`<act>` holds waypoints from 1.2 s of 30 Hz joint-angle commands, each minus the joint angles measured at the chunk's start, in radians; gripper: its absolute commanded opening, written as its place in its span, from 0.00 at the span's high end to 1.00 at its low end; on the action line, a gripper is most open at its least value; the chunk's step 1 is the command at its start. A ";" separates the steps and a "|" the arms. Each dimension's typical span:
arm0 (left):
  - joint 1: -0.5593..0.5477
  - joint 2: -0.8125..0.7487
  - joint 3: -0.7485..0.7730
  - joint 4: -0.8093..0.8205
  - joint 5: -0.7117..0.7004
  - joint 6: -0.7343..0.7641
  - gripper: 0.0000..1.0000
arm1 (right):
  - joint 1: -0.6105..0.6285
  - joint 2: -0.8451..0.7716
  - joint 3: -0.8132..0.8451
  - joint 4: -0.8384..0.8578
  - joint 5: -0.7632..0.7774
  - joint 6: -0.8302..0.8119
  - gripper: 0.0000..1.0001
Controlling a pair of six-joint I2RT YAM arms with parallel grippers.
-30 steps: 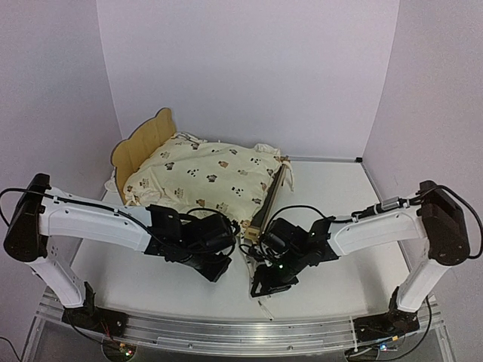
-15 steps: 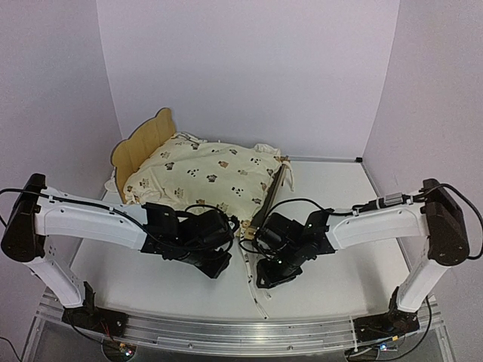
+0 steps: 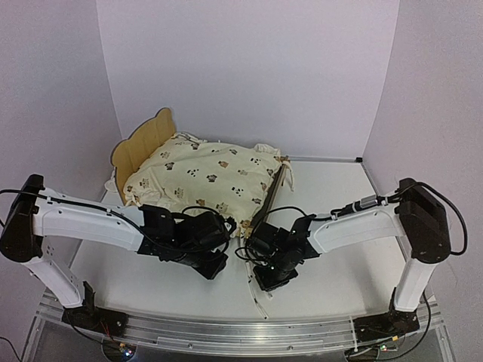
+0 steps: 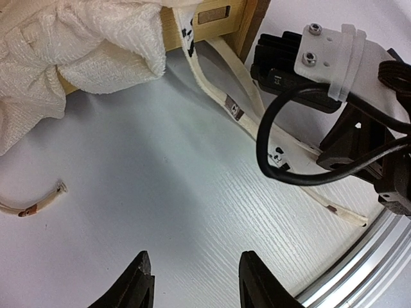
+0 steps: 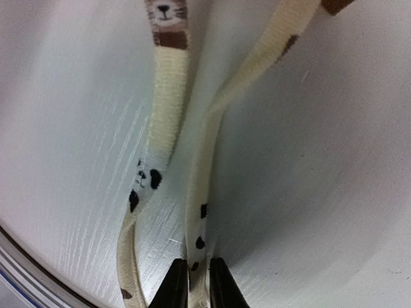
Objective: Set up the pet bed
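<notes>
While the pet bed (image 3: 139, 148) stands at the left rear of the desk (image 3: 339, 196), headboard upright and the animal-print cover (image 3: 204, 177) heaped over it, the left arm lies stretched low toward the bed's near corner. The left tool (image 4: 196, 285) hangs with fingers apart over bare surface, holding nothing, probably waiting to take a strap. Further right, the right arm bends inward and down. The right tool (image 5: 198, 281) is pinched onto one tie strap (image 5: 203, 192) trailing from the cover, seemingly to draw it toward the frame.
</notes>
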 commanded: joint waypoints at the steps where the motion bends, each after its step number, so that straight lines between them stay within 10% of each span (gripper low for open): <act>1: 0.009 -0.039 -0.005 0.026 0.005 0.018 0.55 | 0.013 0.016 0.021 -0.025 0.059 -0.004 0.95; 27: 0.027 -0.153 -0.080 0.035 -0.021 -0.004 0.59 | 0.020 0.155 0.281 -0.043 -0.235 -0.007 1.00; 36: 0.035 -0.168 -0.099 0.046 -0.016 -0.004 0.59 | 0.019 0.080 0.230 -0.044 -0.229 0.001 0.71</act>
